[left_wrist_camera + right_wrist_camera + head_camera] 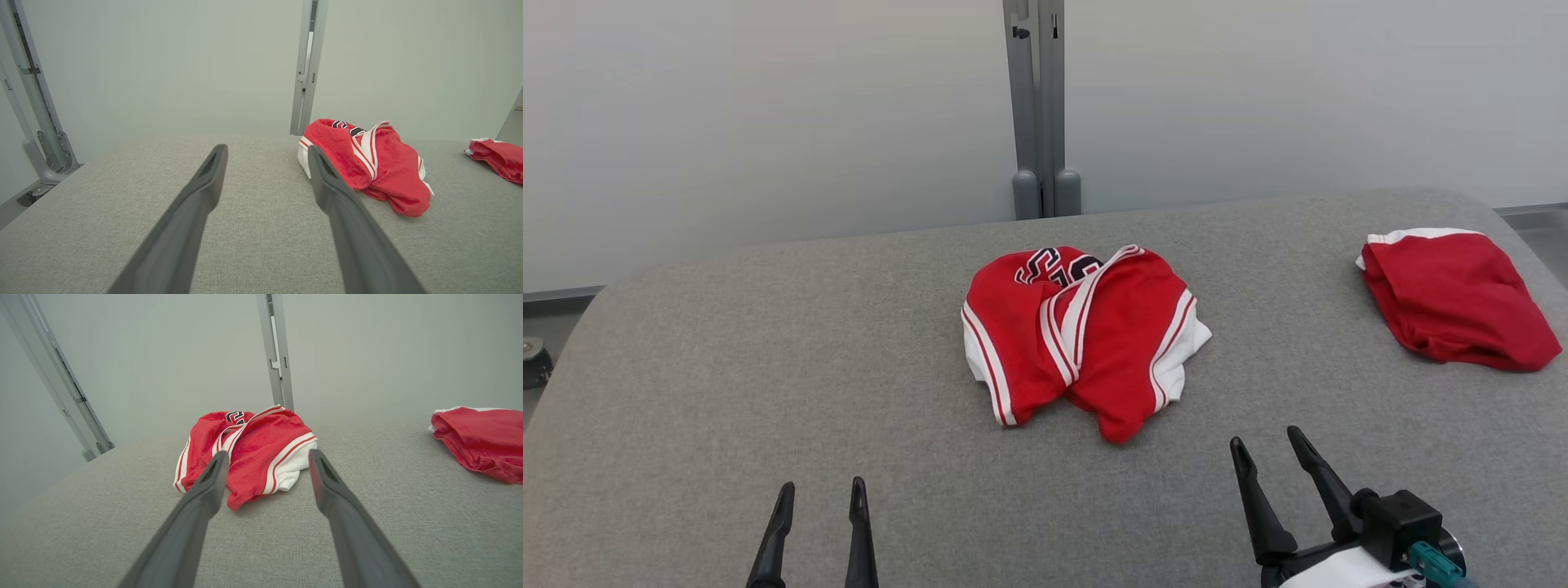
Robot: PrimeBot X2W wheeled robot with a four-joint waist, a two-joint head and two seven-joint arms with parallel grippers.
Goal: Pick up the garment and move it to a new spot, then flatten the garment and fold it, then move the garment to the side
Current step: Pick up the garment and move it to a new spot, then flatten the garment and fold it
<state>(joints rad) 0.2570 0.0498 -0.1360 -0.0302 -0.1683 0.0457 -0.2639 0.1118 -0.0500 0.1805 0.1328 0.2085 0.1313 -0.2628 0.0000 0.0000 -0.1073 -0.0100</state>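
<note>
The dark, tapered fingers of the left gripper (822, 484) are held wide apart with nothing between them. The right gripper (1266, 437) is spread just as widely and is also empty. Both are poised over the near edge of the table (727, 367), fingers aimed toward 12 o'clock in the head view.

A red basketball jersey (1086, 343) is found near the middle of the table, at about 2 o'clock from the left gripper and 10 o'clock from the right. It is crumpled into a low heap. Its long axis is laid roughly from 9 to 3 o'clock, and one tapered red corner is pointed toward 6 o'clock. Black lettering is partly shown at its far edge, near 11 o'clock. The armholes and neck are trimmed in white bands with thin red stripes — the cloth looks soft and slightly napped in the wrist views.

Bare grey woven covering lies between each gripper and the jersey. A second red garment (1454, 302), white-edged and bunched, is seen well apart at 2 o'clock from the right gripper. A grey metal post (1037, 106) is stood at 12 o'clock behind the table, against a pale wall (768, 122).
</note>
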